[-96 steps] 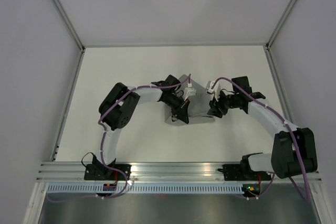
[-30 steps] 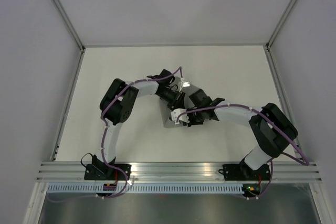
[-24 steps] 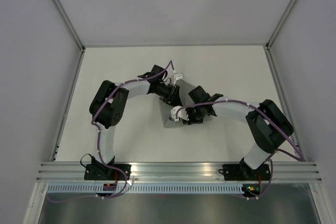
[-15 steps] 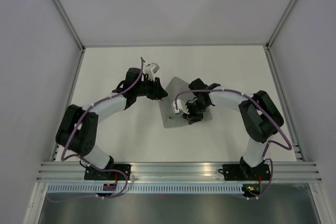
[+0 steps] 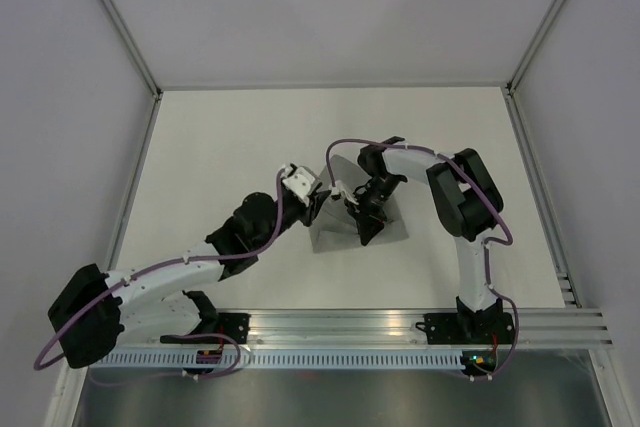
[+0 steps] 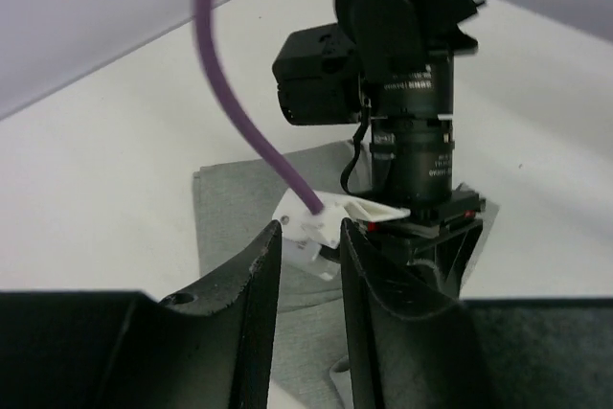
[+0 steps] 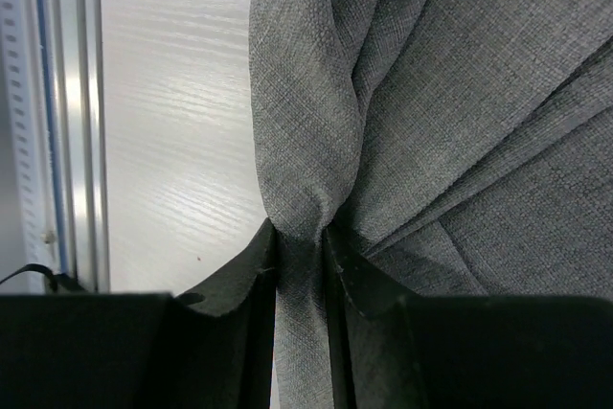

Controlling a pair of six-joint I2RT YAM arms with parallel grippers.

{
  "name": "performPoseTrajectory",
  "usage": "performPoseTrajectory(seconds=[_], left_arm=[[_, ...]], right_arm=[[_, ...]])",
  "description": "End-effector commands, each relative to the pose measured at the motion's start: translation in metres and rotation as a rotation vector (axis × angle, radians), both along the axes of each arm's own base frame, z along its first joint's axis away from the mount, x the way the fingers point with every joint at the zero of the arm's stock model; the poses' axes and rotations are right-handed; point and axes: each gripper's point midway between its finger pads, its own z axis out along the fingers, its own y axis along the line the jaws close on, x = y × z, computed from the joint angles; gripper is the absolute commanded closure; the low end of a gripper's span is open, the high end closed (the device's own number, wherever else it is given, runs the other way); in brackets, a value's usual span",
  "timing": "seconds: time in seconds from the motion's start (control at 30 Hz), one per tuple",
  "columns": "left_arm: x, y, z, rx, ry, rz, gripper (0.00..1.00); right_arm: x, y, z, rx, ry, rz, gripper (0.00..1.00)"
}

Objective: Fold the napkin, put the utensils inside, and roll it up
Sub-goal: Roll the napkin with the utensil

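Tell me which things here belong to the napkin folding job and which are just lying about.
Part of the job: the napkin, pinched at a bunched fold by the right gripper; the left gripper, open and close by. No utensils in view.
Just there: the table; the metal rail at its near edge; the purple cable.

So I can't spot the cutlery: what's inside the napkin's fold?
Only grey cloth shows: the napkin is bunched and pinched by the right gripper. No utensils visible; its folds hide anything inside.
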Motion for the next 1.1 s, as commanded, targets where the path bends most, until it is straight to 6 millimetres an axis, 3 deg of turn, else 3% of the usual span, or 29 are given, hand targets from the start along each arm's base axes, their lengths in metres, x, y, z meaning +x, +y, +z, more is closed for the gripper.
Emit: performPoseTrajectory(seconds=[0.0,0.03,0.13,0.23,0.27,0.33,0.37,0.6,0.83,1.07], left_arm=[[0.005,0.008,-0.010,0.189,-0.159,0.090,0.63],[-0.004,0.000,-0.013,0.202,-0.167,0.069,0.63],[-0.014,0.002,-0.010,0.168,-0.212,0.082,0.63],[-0.026,-0.015,-0.020,0.230,-0.221,0.001,0.61],[-0.028,-0.020,-0.043,0.312,-0.195,-0.027,0.61],[-0.038,-0.037,-0.054,0.385,-0.208,-0.077,0.60],[-0.039,-0.042,-0.072,0.441,-0.192,-0.093,0.60],[-0.071,-0.079,-0.127,0.630,-0.201,-0.265,0.57],[-0.082,-0.101,-0.148,0.679,-0.200,-0.377,0.51],[-0.081,-0.106,-0.173,0.725,-0.197,-0.403,0.50]], right_arm=[[-0.022,-0.027,-0.030,-0.161,0.138,0.020,0.89],[-0.018,-0.025,-0.030,-0.159,0.133,0.014,0.89],[-0.014,-0.024,-0.034,-0.168,0.144,-0.009,0.89],[-0.012,-0.025,-0.037,-0.181,0.143,-0.024,0.89],[-0.011,-0.024,-0.039,-0.185,0.140,-0.026,0.89],[-0.009,-0.025,-0.041,-0.191,0.137,-0.035,0.89],[-0.010,-0.025,-0.042,-0.193,0.141,-0.036,0.89],[-0.006,-0.026,-0.045,-0.196,0.147,-0.054,0.89],[-0.003,-0.026,-0.046,-0.198,0.144,-0.065,0.89],[-0.005,-0.028,-0.050,-0.205,0.157,-0.065,0.90]])
